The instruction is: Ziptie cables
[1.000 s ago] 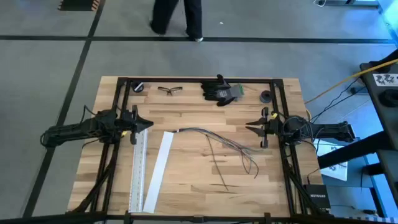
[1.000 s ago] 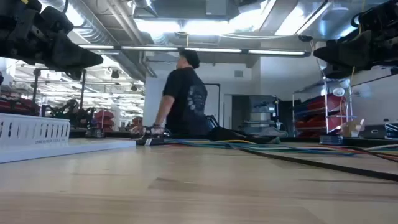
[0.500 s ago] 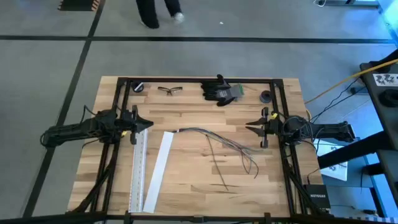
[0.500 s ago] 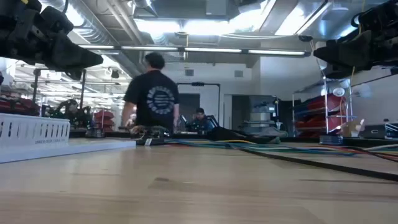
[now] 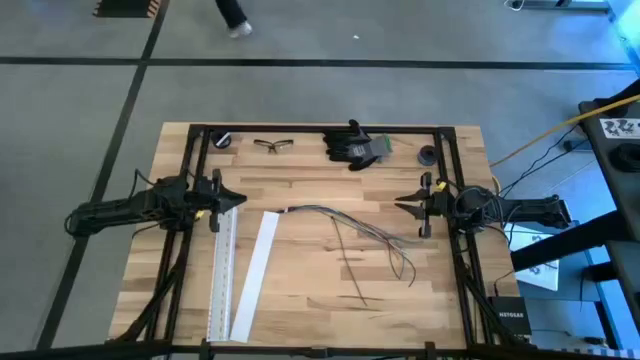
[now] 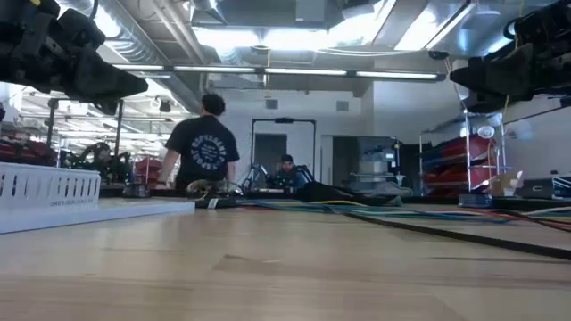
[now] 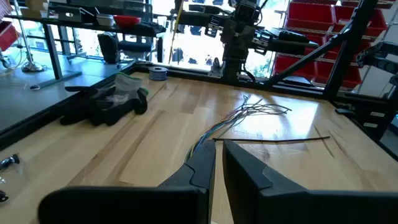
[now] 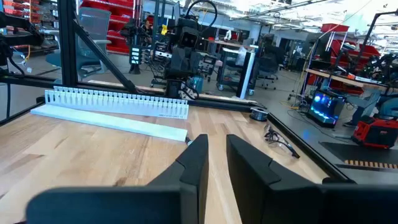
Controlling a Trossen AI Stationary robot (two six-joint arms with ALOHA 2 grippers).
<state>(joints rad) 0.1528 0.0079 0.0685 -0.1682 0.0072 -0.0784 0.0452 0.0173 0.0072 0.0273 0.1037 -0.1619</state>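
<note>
Not yet begun: no grip on anything, both arms hanging above the table (image 5: pixel 300 310), one at each side. Left gripper (image 5: pixel 236 198) up over the left side, almost pinched shut with just a thin gap, holding nothing. Right gripper (image 5: pixel 403 206) up over the right side, the same way: thin gap, nothing held. Cables (image 5: pixel 345 225) lying loose on the wood in the middle, between the two grippers, nearer the right one, bunched at the end toward the left arm and fanning apart toward the right arm. Next, by the look of it: reach down, open wide, and gather the thin wires where they lie close together, so as to make one neat bundle. Hard to do, since thin wires lie flat on the wood and slip away easily. No zip tie to be told apart for sure; maybe the single dark strand lying near the front, but too thin to say. Two long white strips (image 5: pixel 255 270) flat on the table just beside the left arm, close to the bunched end, so easy to bump on the way over. Along the far edge, well apart from the wires: dark gloves (image 5: pixel 355 146), glasses (image 5: pixel 273 145) and a small roll (image 5: pixel 222 140). Beyond the table, a person (image 6: pixel 201 152) out in the room, not near the work.
</note>
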